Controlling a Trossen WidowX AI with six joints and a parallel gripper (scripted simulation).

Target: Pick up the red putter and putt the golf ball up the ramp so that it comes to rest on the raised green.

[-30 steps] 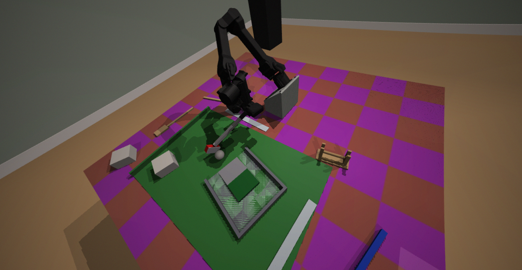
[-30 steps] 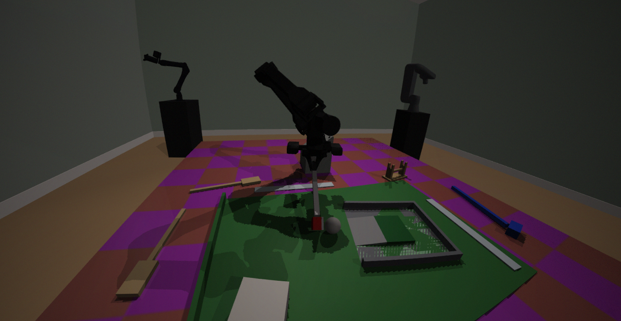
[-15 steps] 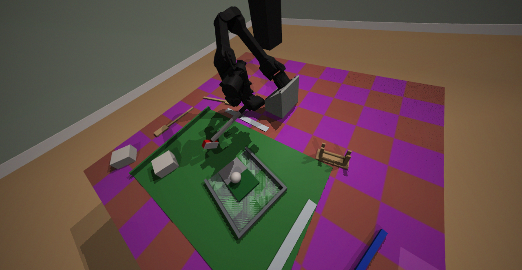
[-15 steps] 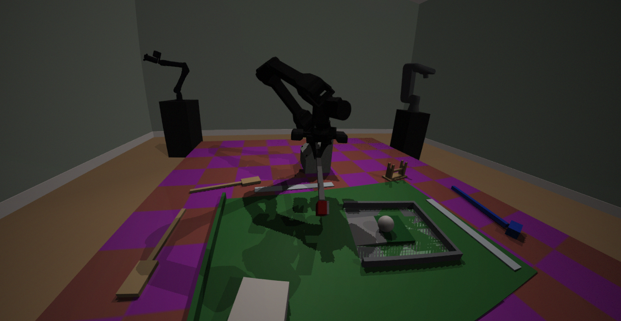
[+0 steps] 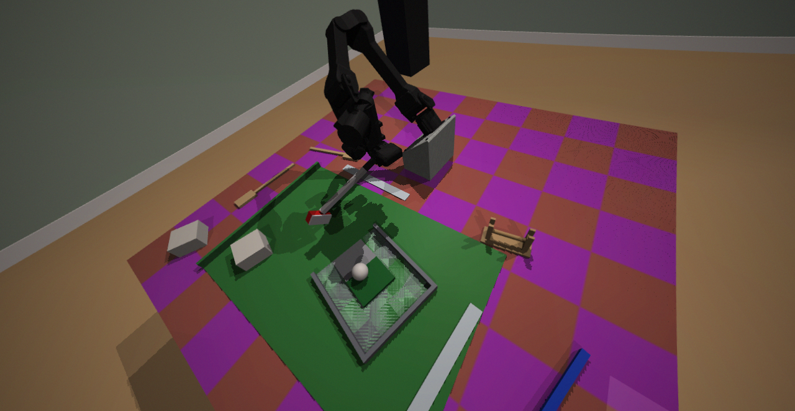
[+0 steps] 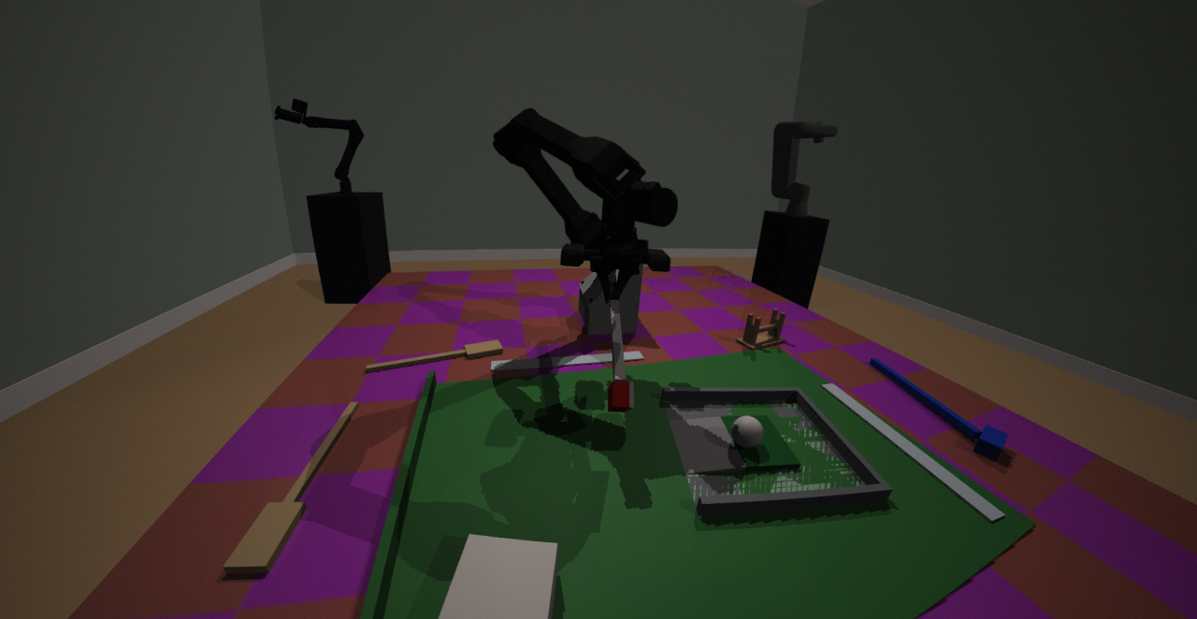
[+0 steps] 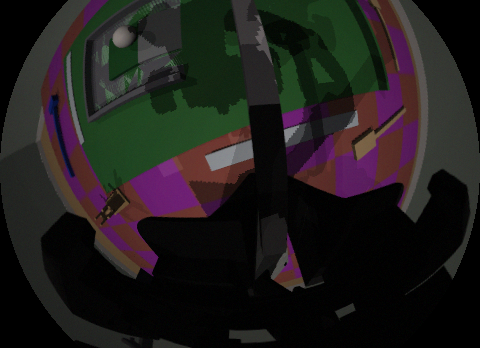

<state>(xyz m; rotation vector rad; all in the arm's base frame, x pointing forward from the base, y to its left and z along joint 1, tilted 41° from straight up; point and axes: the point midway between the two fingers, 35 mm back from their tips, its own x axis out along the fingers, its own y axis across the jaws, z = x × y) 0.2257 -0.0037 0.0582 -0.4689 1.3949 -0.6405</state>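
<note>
My gripper [image 5: 373, 162] [image 6: 614, 272] [image 7: 263, 178] is shut on the red putter [image 5: 345, 188] [image 6: 616, 338] [image 7: 257, 73], whose shaft slants down over the green mat [image 5: 455, 252] [image 6: 653, 548]. Its red head [image 5: 313, 216] [image 6: 619, 395] is low over the mat, left of the grey-walled frame [image 5: 400, 323] [image 6: 795, 499] in the exterior view. The white golf ball [image 5: 359, 271] [image 6: 747, 431] [image 7: 124, 36] is on the raised green [image 5: 373, 288] [image 6: 778, 452] [image 7: 122, 63], near its edge with the grey ramp [image 5: 349, 258] [image 6: 699, 439] [image 7: 159, 38]. The putter head and ball are apart.
A pale block [image 5: 249, 250] [image 6: 502, 578] stands on the mat, and another block [image 5: 187, 239] stands beyond its edge. A wooden rack [image 5: 507, 241] [image 6: 761, 338] and a blue putter [image 5: 566, 380] [image 6: 929, 402] lie off the mat. A white strip [image 5: 389, 187] [image 7: 230, 155] lies near the arm base.
</note>
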